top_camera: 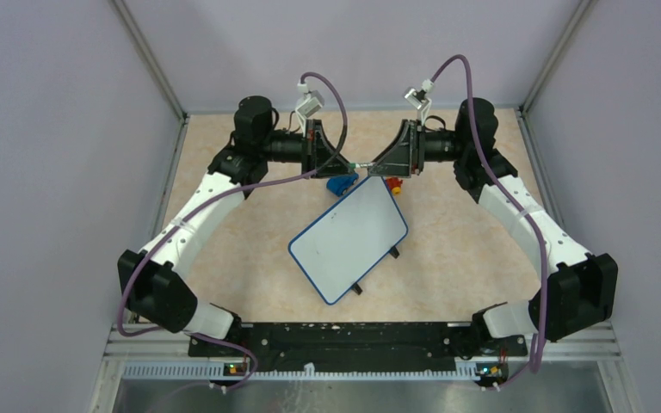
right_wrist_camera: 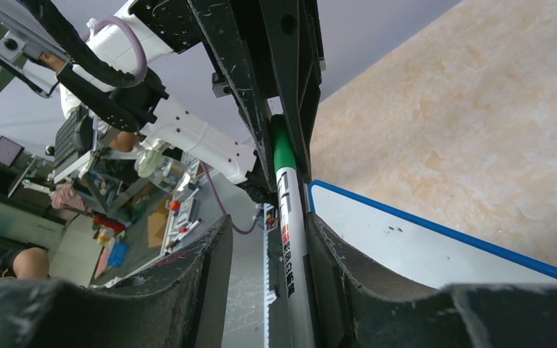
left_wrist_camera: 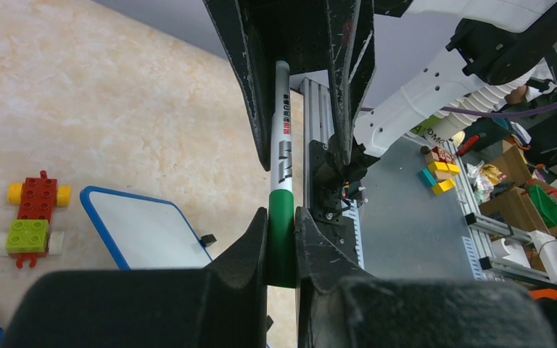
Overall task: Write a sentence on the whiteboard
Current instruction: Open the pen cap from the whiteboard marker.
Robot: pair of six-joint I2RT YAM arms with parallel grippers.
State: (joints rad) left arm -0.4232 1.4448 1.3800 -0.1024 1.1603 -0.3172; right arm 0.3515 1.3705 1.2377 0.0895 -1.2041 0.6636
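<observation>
Green cap end of the white-barrelled marker pen (left_wrist_camera: pixel 281 167) is clenched in your left fingers (left_wrist_camera: pixel 250 250). Your right fingers (right_wrist_camera: pixel 207 268) stand loose around the barrel, with a gap showing on one side. If you pull before they bite, the barrel will likely slip, or the pen may drop onto the blue-rimmed white whiteboard (top_camera: pixel 349 241). It lies blank and flat on the marbled beige bench (top_camera: pixel 250 249), just near of the red-and-yellow block car (top_camera: pixel 393 185).
</observation>
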